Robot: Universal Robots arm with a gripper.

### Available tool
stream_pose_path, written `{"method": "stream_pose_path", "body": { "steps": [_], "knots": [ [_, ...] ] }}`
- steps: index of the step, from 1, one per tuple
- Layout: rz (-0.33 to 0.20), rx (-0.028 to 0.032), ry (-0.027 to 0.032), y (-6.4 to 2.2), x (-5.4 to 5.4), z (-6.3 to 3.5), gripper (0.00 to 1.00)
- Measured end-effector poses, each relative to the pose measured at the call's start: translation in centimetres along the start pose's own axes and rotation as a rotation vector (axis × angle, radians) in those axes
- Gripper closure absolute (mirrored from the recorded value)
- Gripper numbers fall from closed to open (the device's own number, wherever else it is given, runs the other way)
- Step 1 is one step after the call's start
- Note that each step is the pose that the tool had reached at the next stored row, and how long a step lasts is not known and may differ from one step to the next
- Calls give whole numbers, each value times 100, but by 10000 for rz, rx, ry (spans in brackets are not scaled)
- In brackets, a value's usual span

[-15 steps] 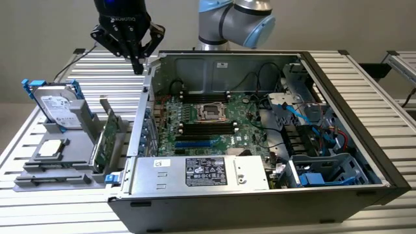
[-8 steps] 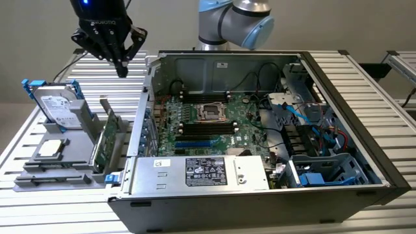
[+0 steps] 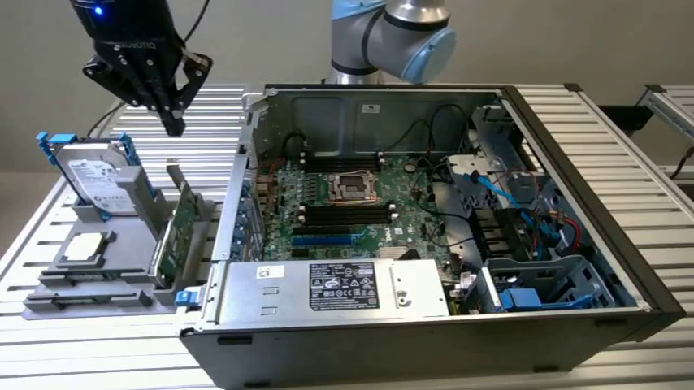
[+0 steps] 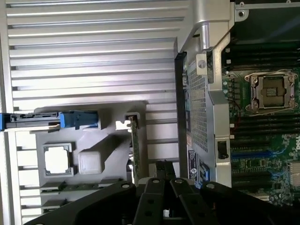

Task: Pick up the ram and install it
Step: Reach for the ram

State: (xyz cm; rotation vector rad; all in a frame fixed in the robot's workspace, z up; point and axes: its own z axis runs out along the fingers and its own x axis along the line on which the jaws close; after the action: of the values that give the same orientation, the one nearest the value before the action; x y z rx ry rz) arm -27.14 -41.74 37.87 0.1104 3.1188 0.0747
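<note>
My gripper [image 3: 172, 123] hangs shut and empty high above the grey parts holder [image 3: 125, 260] at the exterior view's left. In the wrist view its fingertips [image 4: 159, 169] are pressed together over the holder's edge. The ram [image 3: 103, 279] looks like a slim green stick set edge-up in a slot at the holder's near end, well below the gripper [image 4: 164, 165]; the ram [image 4: 79, 186] shows there as a thin strip. The open computer case [image 3: 434, 203] holds the motherboard, whose black memory slots [image 3: 347, 213] flank the CPU socket [image 3: 349, 187].
On the holder stand a hard drive [image 3: 100, 175] in a blue bracket, a CPU [image 3: 84, 248] and a broader green card [image 3: 179, 236] upright on its edge. The case wall [image 3: 244, 187] rises between holder and motherboard. Cables [image 3: 509, 203] and a power supply [image 3: 347, 284] fill the case's other parts.
</note>
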Motion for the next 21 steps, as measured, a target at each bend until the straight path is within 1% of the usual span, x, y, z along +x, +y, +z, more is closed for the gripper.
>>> {"method": "stream_pose_path", "body": {
  "steps": [8, 11, 16, 21],
  "knots": [
    [2, 2, 29, -93, 298, 29, 89],
    [2, 4, 50, -133, 404, 45, 89],
    [7, 10, 135, -226, 526, 91, 89],
    [13, 19, 275, -326, 625, 136, 89]
  ]
}}
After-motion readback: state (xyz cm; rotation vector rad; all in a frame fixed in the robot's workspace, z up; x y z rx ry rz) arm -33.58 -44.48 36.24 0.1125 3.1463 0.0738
